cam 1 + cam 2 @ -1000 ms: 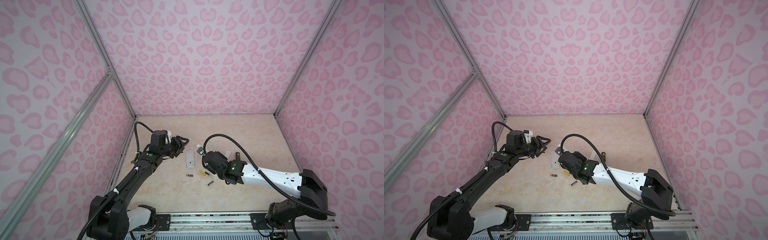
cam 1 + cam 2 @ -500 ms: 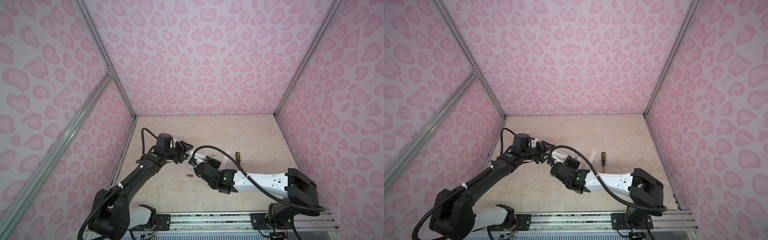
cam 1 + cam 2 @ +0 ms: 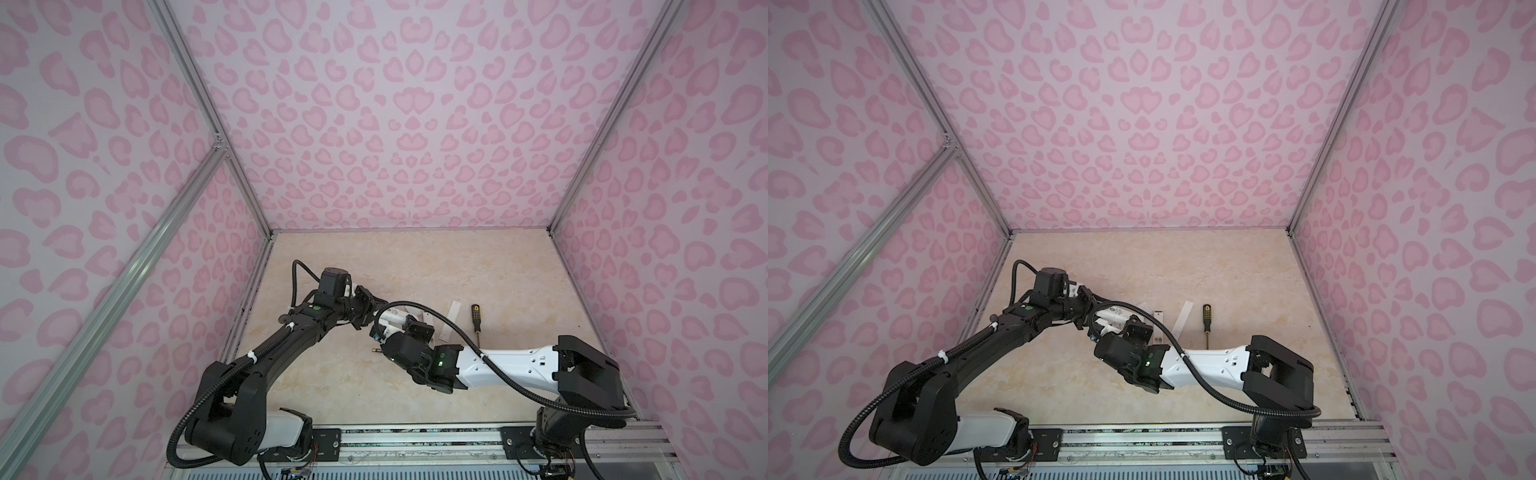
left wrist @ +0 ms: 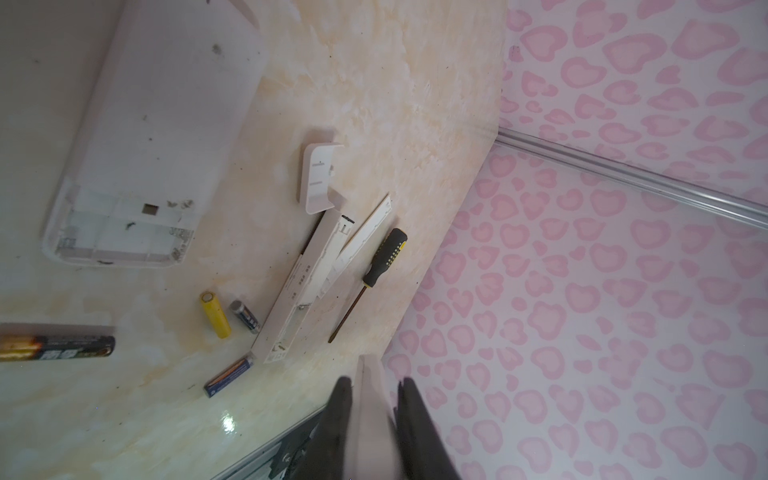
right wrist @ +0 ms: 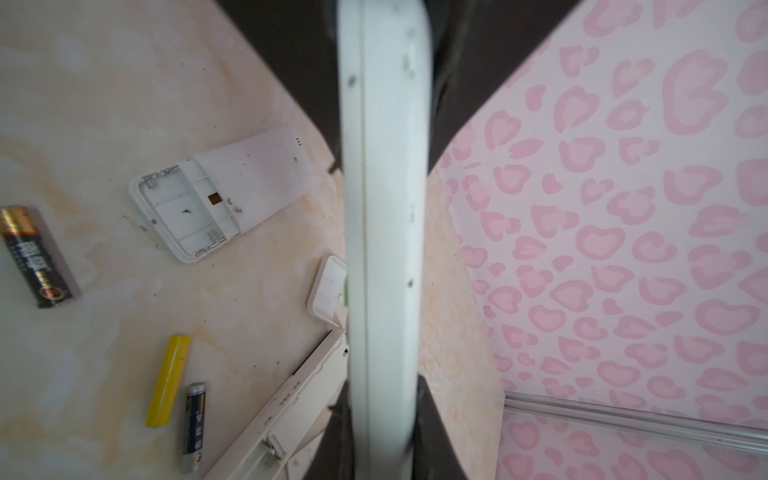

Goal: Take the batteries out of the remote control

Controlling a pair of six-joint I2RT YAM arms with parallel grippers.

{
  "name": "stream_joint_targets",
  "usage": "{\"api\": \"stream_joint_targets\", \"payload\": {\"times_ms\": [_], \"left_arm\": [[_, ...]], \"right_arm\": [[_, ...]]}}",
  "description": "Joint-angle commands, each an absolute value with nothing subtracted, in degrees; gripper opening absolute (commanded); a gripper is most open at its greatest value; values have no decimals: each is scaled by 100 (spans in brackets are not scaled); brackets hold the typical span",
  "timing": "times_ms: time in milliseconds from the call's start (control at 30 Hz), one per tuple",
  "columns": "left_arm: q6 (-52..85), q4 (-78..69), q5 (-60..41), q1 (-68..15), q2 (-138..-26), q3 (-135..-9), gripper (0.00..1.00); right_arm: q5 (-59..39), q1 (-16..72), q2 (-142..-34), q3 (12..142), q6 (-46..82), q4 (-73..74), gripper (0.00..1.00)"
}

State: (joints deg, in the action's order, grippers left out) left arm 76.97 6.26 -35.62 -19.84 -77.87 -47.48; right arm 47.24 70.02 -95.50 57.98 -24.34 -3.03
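Now: left fingers (image 4: 338,419), right fingers (image 5: 332,449) clamp one remote (image 5: 386,208); four batteries (image 4: 215,314) lie loose.

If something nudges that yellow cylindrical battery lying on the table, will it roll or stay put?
The yellow cylindrical battery lies on its side on the glossy marbled tabletop, so it would probably roll sideways. Its smooth round casing looks slippery to pinch. The small dark battery close beside it might get knocked too.

Batteries (image 4: 245,317) lying loose (one yellow, one blue), white remote (image 5: 384,208) held aloft
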Motion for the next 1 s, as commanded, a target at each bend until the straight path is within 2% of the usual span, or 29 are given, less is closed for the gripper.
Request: {"api": "stream_joint_targets", "payload": {"times_ms": [0,167,267,567,700,967], "left_arm": [[7450,489,-3631,-1995,-7780,-4840,10],[7212,501,-3621,-1990,-7794,-4902,4],[6930,504,-3610,-1990,-7846,-4980,4],[5700,52,-3775,-1773,-7839,-4941,4],[5021,-274,-3898,-1698,-7611,-4805,4],[4249,-686,-3946,-1655,-6816,-4501,4]], "right_arm": [[4811,7022,-9518,5764,-2486,-151,14],[4475,7036,-9158,5748,-2193,-265,47],[4234,7029,-8802,5650,-1923,-280,57],[3377,6946,-7843,5489,-809,-344,56],[1919,6514,-7468,5402,48,-50,57],[-287,5264,-7265,5365,2053,392,60]]}}
